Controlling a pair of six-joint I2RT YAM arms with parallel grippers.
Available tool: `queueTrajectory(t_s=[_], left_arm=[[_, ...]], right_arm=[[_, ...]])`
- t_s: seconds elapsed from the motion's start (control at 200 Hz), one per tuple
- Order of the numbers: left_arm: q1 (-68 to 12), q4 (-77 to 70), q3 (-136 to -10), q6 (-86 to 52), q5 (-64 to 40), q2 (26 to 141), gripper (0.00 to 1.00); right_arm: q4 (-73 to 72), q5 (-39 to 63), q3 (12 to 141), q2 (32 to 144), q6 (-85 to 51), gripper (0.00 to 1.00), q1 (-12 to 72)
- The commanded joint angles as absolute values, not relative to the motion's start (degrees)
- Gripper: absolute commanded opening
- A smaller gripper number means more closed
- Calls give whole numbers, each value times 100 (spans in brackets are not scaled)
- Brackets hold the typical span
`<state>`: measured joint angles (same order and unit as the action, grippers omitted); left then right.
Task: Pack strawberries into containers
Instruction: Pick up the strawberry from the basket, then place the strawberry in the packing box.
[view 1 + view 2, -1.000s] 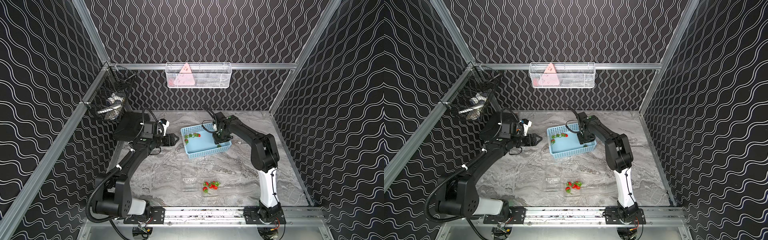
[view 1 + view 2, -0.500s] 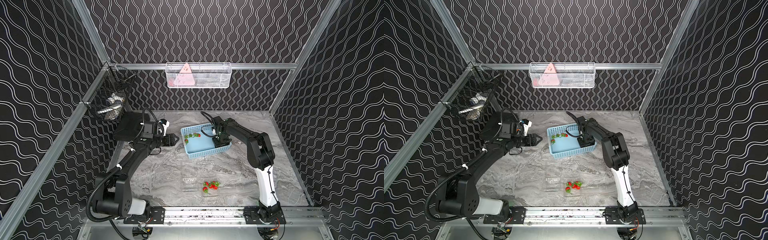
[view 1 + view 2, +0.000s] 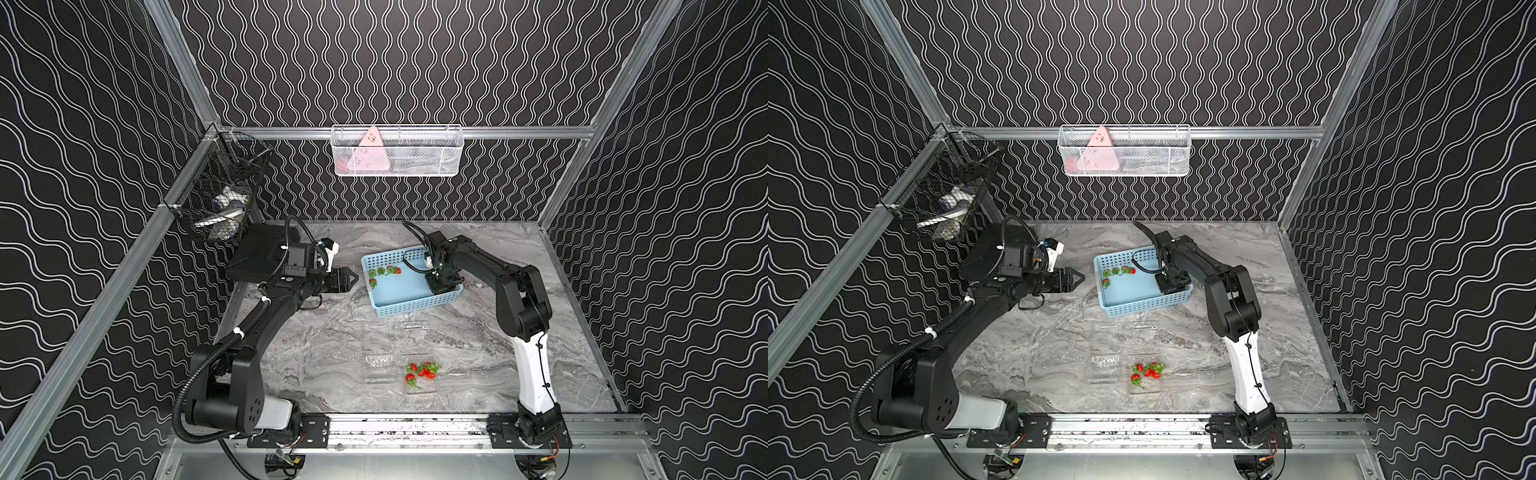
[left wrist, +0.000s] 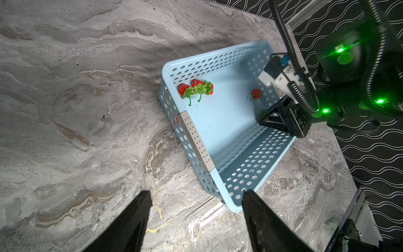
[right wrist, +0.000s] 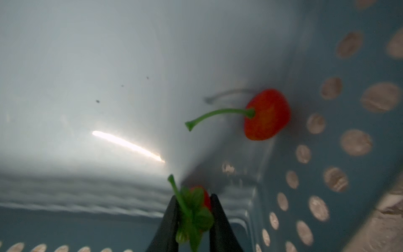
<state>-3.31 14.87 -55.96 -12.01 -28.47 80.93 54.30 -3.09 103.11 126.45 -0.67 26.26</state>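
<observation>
Several strawberries (image 3: 384,272) lie along the far left side of the light-blue basket (image 3: 409,309), and the left wrist view shows them as well (image 4: 196,87). My right gripper (image 5: 194,197) is down in the basket's near right corner, shut on one strawberry (image 5: 196,209) by its leafy top. Another strawberry (image 5: 267,115) lies loose beside the perforated wall. My left gripper (image 4: 196,191) hangs open and holds nothing, just left of the basket (image 3: 1142,307). Two clear containers sit near the front: one (image 3: 378,368) holds nothing, the other (image 3: 422,380) holds several strawberries (image 3: 422,370).
A white mesh basket (image 3: 397,151) with a pink triangle hangs on the back wall. A black wire basket (image 3: 220,199) hangs on the left rail. The containers' open lids (image 3: 395,328) lie between them and the blue basket.
My right gripper has dropped deeper into the basket's near right corner and closed on a strawberry. The left arm has not moved.
</observation>
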Motion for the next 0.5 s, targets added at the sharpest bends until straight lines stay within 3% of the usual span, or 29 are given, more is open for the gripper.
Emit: queueTrajectory(t_s=[0.0,0.495], left_arm=[[-333,1432,-5643,-1156,-2831,8090,72],[-334,1432,-5645,-1154,-2834,8034,72]], right_arm=[[5072,-255,10271,12290,-92,15,2637],[5029,224,9588,10466,-298,15,2860]])
